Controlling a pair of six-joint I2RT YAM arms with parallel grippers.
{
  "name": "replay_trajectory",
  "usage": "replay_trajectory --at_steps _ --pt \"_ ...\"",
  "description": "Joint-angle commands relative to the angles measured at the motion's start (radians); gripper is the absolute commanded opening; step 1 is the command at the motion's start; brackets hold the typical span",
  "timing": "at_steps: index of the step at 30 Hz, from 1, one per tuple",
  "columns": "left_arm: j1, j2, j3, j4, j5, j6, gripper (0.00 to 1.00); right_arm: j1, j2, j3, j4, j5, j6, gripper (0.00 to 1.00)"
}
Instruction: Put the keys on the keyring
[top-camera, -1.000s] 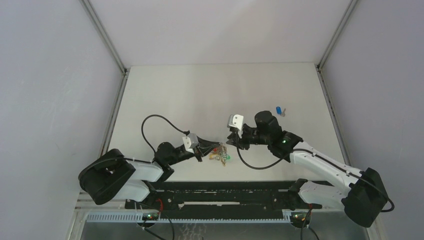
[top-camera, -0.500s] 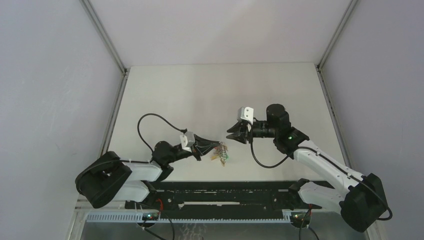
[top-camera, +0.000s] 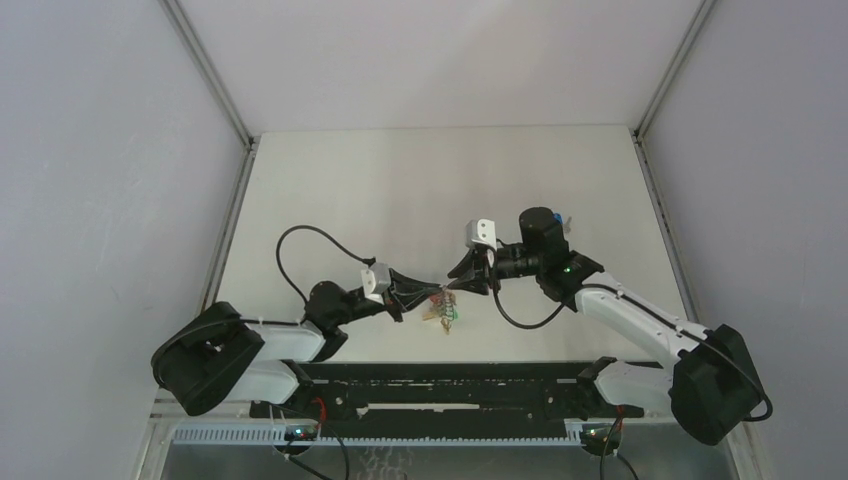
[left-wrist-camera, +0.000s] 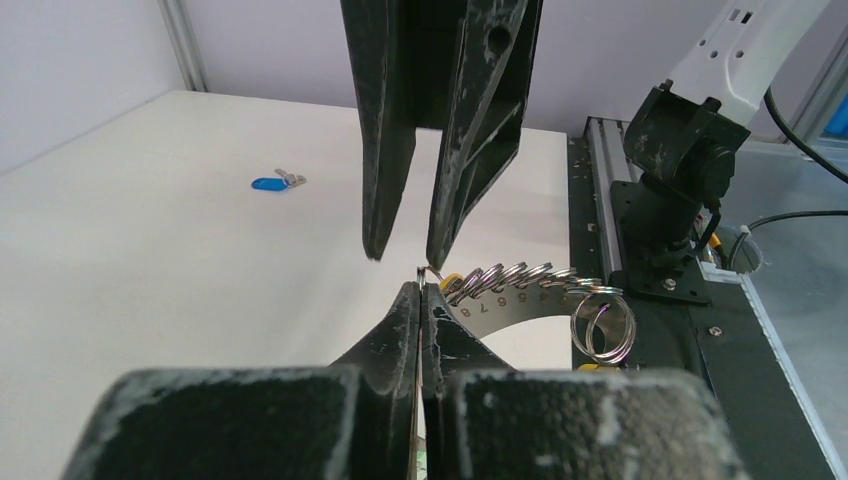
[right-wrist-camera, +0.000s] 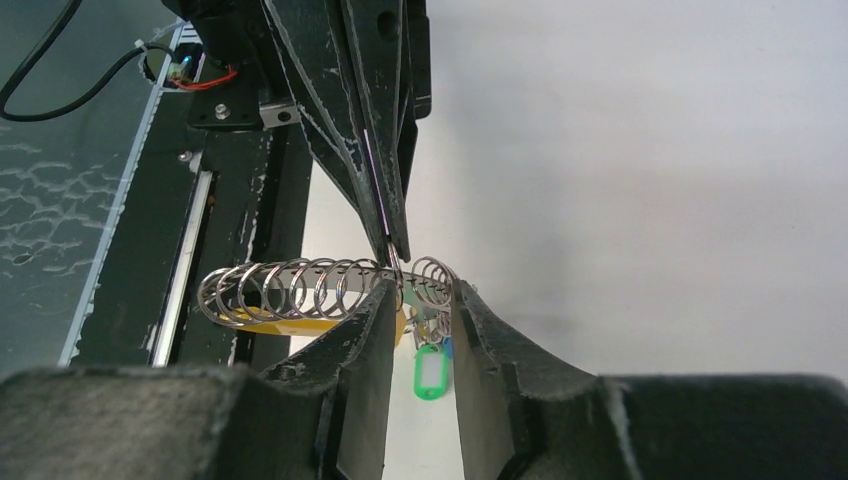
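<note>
**Keyring.** The keyring (right-wrist-camera: 300, 290) is a string of linked silver wire rings carrying small keys with coloured plastic caps and a green plastic tag (right-wrist-camera: 428, 372). It hangs clear of the pale desk (left-wrist-camera: 150, 250). The left claw (left-wrist-camera: 419, 292) is pressed together on a thin wire loop at one end of the keyring. The right claw (right-wrist-camera: 422, 295) is apart and empty, with one finger on either side of the keyring right at that held loop.

**Loose keys.** One blue plastic key tag, with small silver keys attached, lies flat on the desk, well apart from the keyring, beyond it and to the right. A yellow-orange key cannot be told apart from the yellow pieces on the keyring.

**Handling, as judged**
- Keyring: light. Each ring is stiff and springy, but the string as a whole is limp and will swing
- The polished wire is likely slippery, so grip across a single coil close to its split
- Blue key tag: very light and rigid. It lies low on the desk, so it may skate when touched
- Take the keys by the plastic tag, leaving the hole end free
</note>
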Motion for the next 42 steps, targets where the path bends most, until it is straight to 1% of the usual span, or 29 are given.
replay_trajectory --at_steps 1,7,11,14,15,16,17,21,23,25,27,30,32,34,37,40,42 --pt "0.006 -0.004 0.069 0.087 0.008 -0.017 0.00 0.008 0.028 0.001 0.036 -0.041 -0.020 0.26" --pt "0.006 -0.005 0.072 0.087 0.007 -0.018 0.00 0.014 0.056 0.002 0.067 -0.069 -0.017 0.23" --pt "0.006 -0.005 0.075 0.088 0.006 -0.022 0.00 0.020 0.070 0.002 0.075 -0.088 -0.018 0.18" --pt "0.006 -0.005 0.077 0.087 0.005 -0.027 0.00 0.022 0.079 0.003 0.073 -0.084 -0.025 0.12" --pt "0.006 -0.005 0.077 0.087 0.006 -0.027 0.00 0.022 0.081 0.005 0.065 -0.079 -0.028 0.09" --pt "0.006 -0.004 0.075 0.087 0.004 -0.027 0.00 0.022 0.080 0.011 0.045 -0.075 -0.034 0.02" --pt "0.006 -0.003 0.072 0.087 0.001 -0.026 0.00 0.023 0.079 0.018 0.029 -0.067 -0.039 0.00" --pt "0.009 0.009 0.051 0.087 -0.011 -0.019 0.01 0.043 0.059 0.053 -0.068 0.026 -0.071 0.00" --pt "0.018 0.014 0.037 0.086 -0.010 -0.019 0.06 0.068 0.056 0.089 -0.152 0.105 -0.095 0.00" --pt "0.036 0.012 0.019 0.086 -0.010 -0.024 0.17 0.097 0.062 0.140 -0.250 0.207 -0.121 0.00" --pt "0.051 -0.001 0.002 0.085 -0.009 -0.029 0.25 0.123 0.071 0.184 -0.352 0.282 -0.140 0.00" --pt "0.068 -0.036 -0.029 0.075 -0.009 -0.009 0.30 0.164 0.086 0.248 -0.451 0.391 -0.159 0.00" --pt "0.072 -0.079 -0.027 -0.012 -0.005 0.024 0.32 0.181 0.102 0.294 -0.512 0.451 -0.174 0.00" --pt "0.072 -0.134 -0.005 -0.161 0.002 0.078 0.32 0.196 0.127 0.348 -0.575 0.506 -0.185 0.00" --pt "0.072 -0.213 0.022 -0.339 0.006 0.143 0.33 0.219 0.159 0.415 -0.650 0.573 -0.212 0.00" --pt "0.072 -0.249 0.040 -0.422 0.002 0.183 0.33 0.237 0.184 0.462 -0.695 0.610 -0.235 0.00" --pt "0.071 -0.236 0.049 -0.436 0.003 0.189 0.33 0.253 0.207 0.503 -0.739 0.632 -0.252 0.00"
